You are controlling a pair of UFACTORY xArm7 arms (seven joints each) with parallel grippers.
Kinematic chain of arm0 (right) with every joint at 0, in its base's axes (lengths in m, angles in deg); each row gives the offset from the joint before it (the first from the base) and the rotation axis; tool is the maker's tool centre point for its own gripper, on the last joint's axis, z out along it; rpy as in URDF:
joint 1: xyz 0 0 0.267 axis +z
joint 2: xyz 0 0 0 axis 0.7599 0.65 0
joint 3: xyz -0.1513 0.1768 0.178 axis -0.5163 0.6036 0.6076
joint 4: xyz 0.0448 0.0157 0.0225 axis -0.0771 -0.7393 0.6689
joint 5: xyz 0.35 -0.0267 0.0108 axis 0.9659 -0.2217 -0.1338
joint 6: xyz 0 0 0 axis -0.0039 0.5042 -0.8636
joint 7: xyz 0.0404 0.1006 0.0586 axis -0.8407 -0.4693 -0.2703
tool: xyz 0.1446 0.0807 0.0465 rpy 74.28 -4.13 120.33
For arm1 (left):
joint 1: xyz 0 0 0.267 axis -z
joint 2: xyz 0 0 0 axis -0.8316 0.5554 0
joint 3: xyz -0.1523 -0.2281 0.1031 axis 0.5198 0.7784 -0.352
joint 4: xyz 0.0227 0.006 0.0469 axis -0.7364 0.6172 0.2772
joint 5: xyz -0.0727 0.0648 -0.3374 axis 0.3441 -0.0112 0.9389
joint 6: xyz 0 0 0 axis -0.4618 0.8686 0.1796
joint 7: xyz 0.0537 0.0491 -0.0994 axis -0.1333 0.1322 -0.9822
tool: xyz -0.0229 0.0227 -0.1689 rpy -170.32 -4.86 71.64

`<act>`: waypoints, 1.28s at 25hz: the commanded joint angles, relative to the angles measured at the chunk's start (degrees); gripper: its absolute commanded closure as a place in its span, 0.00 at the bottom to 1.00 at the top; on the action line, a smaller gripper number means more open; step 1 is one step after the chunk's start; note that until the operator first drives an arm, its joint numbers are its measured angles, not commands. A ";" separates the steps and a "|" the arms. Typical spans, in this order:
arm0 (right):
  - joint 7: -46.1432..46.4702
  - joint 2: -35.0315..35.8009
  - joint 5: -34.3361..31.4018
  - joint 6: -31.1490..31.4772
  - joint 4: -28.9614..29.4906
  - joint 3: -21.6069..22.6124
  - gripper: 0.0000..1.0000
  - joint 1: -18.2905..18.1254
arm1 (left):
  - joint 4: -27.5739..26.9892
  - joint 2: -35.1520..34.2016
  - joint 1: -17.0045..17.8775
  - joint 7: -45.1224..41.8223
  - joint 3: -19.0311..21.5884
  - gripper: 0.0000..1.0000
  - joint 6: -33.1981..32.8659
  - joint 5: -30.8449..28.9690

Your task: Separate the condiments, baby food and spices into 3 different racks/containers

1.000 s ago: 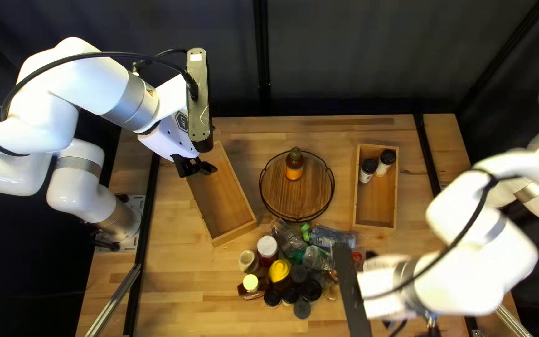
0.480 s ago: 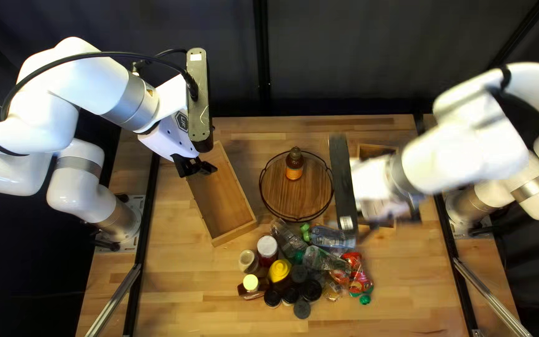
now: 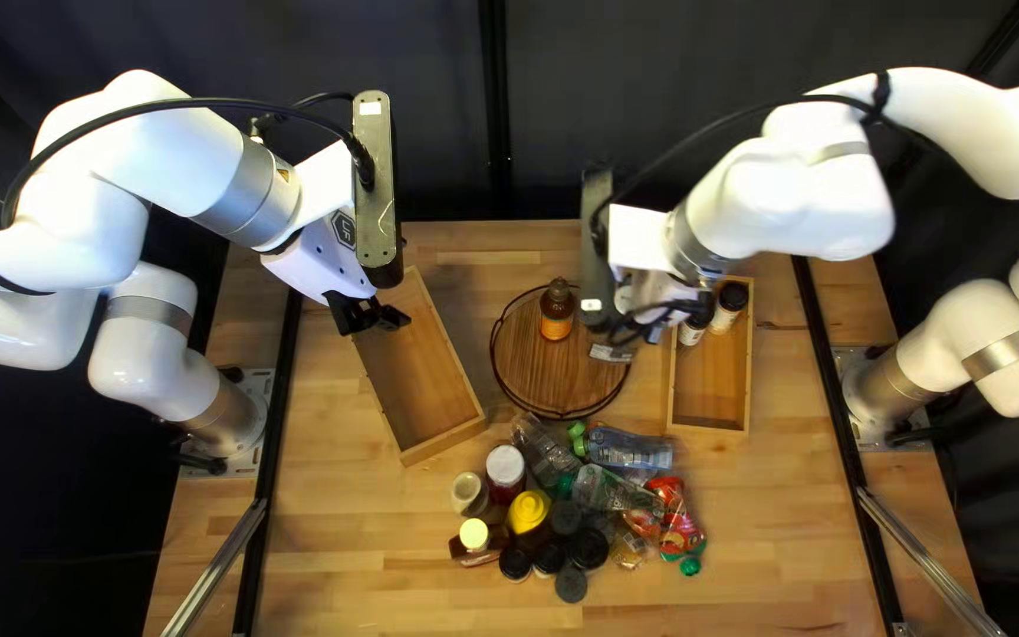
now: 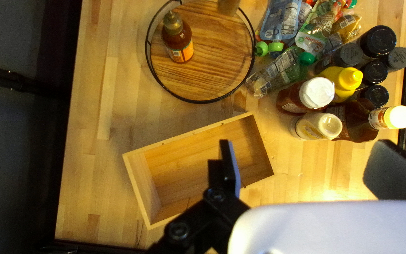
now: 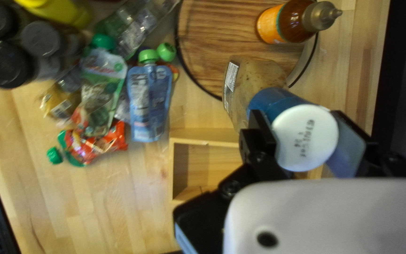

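Note:
In the top left view my left gripper hangs over the left wooden box; in its wrist view the left gripper is open and empty. My right gripper is at the right side of the round rack. In its wrist view the right gripper is shut on a tilted bottle by its white cap. An amber sauce bottle stands in the rack. Two spice jars stand in the right box, one partly hidden by the right gripper.
Near the front of the table sit a yellow mustard bottle, a white-capped bottle, several black-lidded jars and food pouches. The left box stands left of the rack, the right box right of it.
My right arm has swung from the table's front toward the back, up to the round rack's right side, uncovering the red pouches and then the right box. My left arm has not moved.

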 commanded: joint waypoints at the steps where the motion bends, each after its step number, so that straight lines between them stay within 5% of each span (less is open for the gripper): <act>1: -0.67 1.13 1.12 -1.74 -0.70 -0.70 0.98 -0.39 | 0.00 0.00 0.00 0.00 0.00 0.00 0.00 0.00; 16: -0.24 4.69 3.73 -8.56 -3.38 -1.38 0.98 -0.29 | 0.00 0.00 0.00 0.00 0.00 0.00 0.00 0.00; 26: 0.84 6.96 5.42 -9.30 -2.73 -1.78 0.84 -0.37 | 0.00 0.00 0.00 0.00 0.00 0.00 0.00 0.00; 28: 0.90 6.86 5.55 -9.10 -2.75 -1.77 0.70 -0.35 | 0.00 0.00 0.00 0.00 0.00 0.00 0.00 0.00; 30: 1.09 7.02 5.77 -8.99 -2.58 -1.80 0.45 -0.35 | 0.00 0.00 0.00 0.00 0.00 0.00 0.00 0.00; 32: 1.38 7.23 6.12 -9.00 -2.50 -1.89 0.33 -0.40 | 0.00 0.00 0.00 0.00 0.00 0.00 0.00 0.00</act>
